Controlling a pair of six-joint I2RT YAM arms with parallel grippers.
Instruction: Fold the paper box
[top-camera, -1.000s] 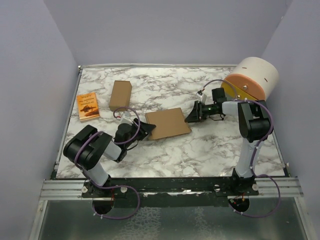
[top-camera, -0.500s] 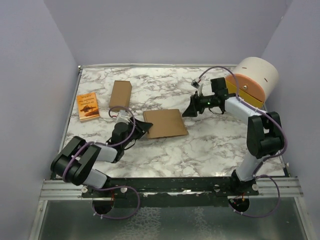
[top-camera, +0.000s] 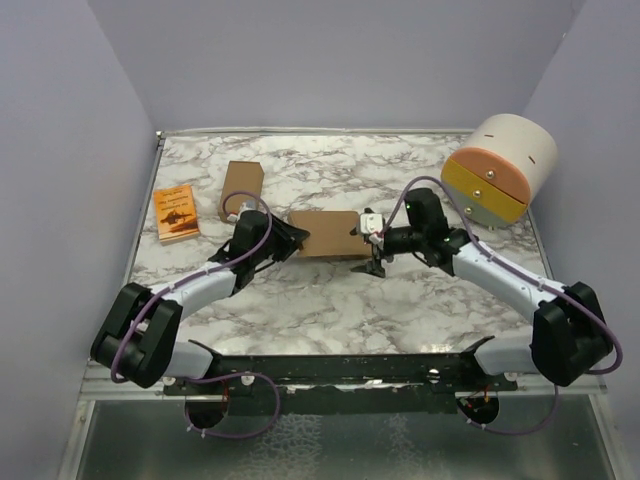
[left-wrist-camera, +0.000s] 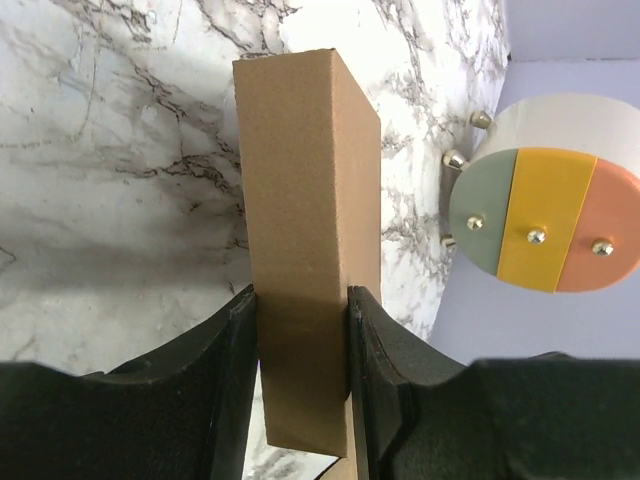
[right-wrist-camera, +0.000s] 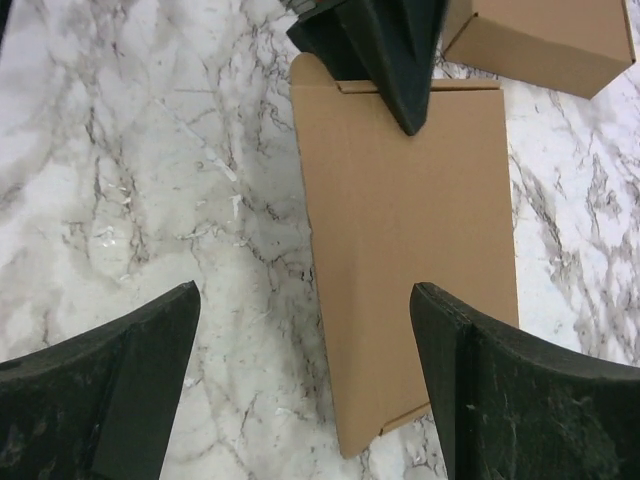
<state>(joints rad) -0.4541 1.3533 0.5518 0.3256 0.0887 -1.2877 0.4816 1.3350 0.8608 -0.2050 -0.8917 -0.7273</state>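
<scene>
The paper box is held mid-frame in the top view, up off the marble table, w/ the L claw at its left end & the R claw at its right end. L claw is clamped on the box. The L wrist view shows cardboard pinched tight btwn both fingers, jaws narrow. R claw is spread wide & holds nothing. In the R wrist view its fingers fill the lower corners of the frame, one over the cardboard edge, the other over bare marble. Can't tell if it touches.

Progress, my read: partway. The box is already opened up, w/ its side walls up & no tabs tucked as far as visible. L wrist view shows two panels w/ a crease btwn them, so it may be tilted up a bit; not sure. Done: one end gripped, 2nd claw lined up at the opposite end. Left: grip that end, close end flaps, tuck tabs.

Narrower ready-made box & orange booklet sit upper left, apart from the work. Round drum w/ coloured drawer fronts is upper right.
</scene>
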